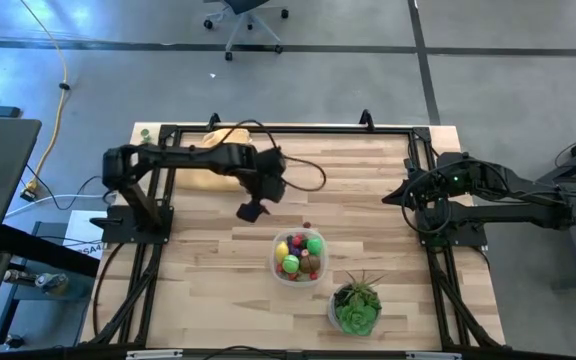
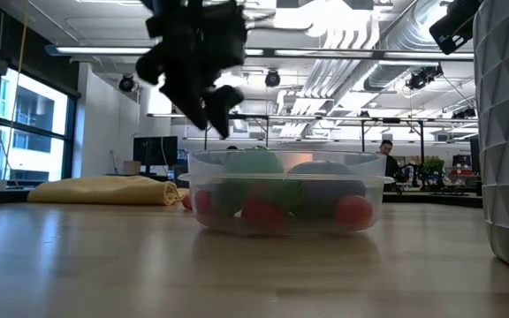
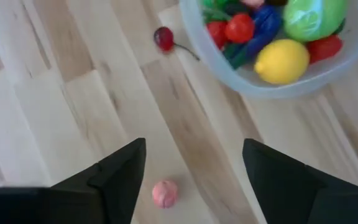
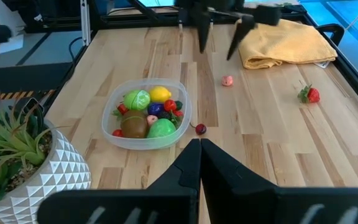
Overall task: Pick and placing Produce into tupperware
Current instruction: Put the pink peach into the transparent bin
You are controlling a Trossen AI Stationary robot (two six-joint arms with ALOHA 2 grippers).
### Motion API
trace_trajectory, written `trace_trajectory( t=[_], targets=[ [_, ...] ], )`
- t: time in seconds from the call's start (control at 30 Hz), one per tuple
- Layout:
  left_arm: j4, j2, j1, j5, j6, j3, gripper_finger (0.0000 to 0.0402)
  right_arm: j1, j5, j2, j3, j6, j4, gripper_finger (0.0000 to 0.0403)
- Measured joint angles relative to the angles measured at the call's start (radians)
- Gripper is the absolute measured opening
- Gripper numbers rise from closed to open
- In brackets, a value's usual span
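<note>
The tupperware (image 1: 298,257) is a round clear tub on the wooden table, holding several toy produce pieces: a lemon (image 3: 281,61), green, red and brown ones. Loose produce lies on the table: a cherry (image 3: 164,38) beside the tub's wall, a small pink piece (image 3: 165,193), and a strawberry (image 4: 309,94) farther off. My left gripper (image 3: 193,142) hangs open above the table, over the pink piece, its fingers wide apart and nothing between them. My right gripper (image 4: 199,149) is shut and drawn back at the table's right edge.
A folded yellow cloth (image 4: 284,40) lies at the far left, partly under my left arm. A green plant in a white faceted pot (image 1: 356,305) stands just near-right of the tupperware. Bare wood lies between the cloth and the tub.
</note>
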Motion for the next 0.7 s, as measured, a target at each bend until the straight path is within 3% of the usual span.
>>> trace_trajectory(
  t=[0.3,0.7],
  targets=[
    [0.065,-0.009,0.122,0.026,0.133,-0.119,0.0239,0.000,0.000,0.000,0.000,0.000,0.000,0.0000],
    [0.219,-0.009,0.130,0.001,0.208,-0.260,0.0239,0.000,0.000,0.000,0.000,0.000,0.001,0.0000]
  ],
)
